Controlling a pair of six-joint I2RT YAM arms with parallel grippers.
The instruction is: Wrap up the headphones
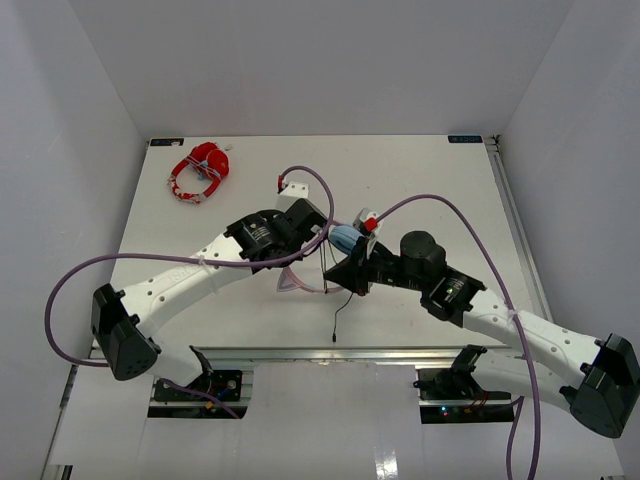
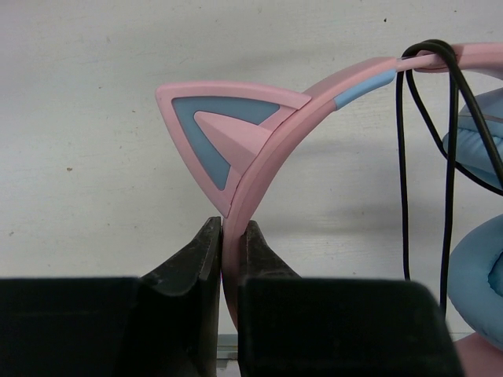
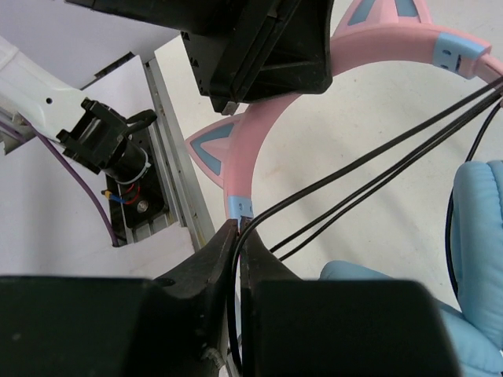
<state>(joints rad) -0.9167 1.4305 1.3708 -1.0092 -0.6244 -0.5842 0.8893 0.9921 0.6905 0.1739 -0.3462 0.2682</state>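
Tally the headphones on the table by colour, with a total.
pink and light blue headphones: 1
red and white headphones: 1
Total: 2

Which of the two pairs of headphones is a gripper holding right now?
The pink cat-ear headphones mid-table: the left gripper clamps their headband. The red-and-white headphones lie untouched at the far left.
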